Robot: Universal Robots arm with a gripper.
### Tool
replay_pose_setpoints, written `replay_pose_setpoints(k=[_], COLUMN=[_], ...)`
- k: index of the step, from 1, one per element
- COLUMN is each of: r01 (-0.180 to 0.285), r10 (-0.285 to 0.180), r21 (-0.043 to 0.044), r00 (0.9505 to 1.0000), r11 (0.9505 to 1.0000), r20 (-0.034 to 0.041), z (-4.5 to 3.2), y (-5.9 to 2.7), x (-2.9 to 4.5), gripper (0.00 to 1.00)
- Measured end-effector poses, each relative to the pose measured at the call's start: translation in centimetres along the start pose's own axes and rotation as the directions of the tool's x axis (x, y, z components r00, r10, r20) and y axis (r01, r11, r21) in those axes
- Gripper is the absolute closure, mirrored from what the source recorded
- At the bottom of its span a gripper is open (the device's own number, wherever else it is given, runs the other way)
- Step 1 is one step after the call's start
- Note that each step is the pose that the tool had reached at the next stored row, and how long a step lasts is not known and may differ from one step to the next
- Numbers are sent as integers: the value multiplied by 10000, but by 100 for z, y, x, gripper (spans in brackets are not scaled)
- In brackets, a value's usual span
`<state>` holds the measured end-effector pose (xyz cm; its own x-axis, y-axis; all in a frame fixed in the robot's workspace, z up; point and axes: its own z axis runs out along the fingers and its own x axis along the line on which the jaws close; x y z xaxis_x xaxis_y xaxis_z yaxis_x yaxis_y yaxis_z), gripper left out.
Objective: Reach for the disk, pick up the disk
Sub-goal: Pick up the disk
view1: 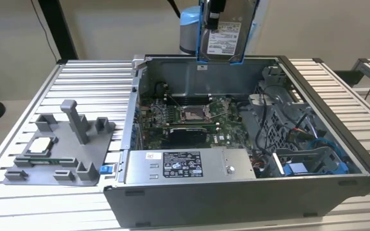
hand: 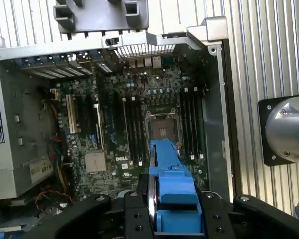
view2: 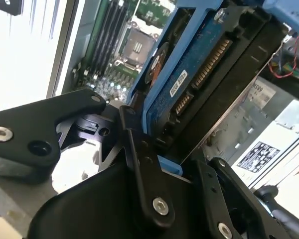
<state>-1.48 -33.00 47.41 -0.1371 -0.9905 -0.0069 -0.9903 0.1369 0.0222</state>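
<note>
Gripper (view2: pixel 162 149) clamping disk (view1: pixel 227 36), lifted clear above open case (view1: pixel 249 187)

Your disk (view1: pixel 229 36) hangs upright in the exterior view, clear above the rear wall of the open case, its white printed label facing the camera and blue rails running down both long edges. In the second wrist view you see its underside (view2: pixel 209 74): a blue circuit board with a connector strip, framed by blue plastic. In the first wrist view it shows edge-on (hand: pixel 172 191), blue rail uppermost, over the motherboard.
</note>
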Motion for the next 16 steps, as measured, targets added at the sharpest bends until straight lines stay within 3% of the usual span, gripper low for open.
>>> replay_pose_setpoints(k=[16], r01=[-1], r10=[1], r21=[0], r00=[10000], r11=[10000], r20=[0], z=[-15], y=[-721], x=[-100], gripper=[100])
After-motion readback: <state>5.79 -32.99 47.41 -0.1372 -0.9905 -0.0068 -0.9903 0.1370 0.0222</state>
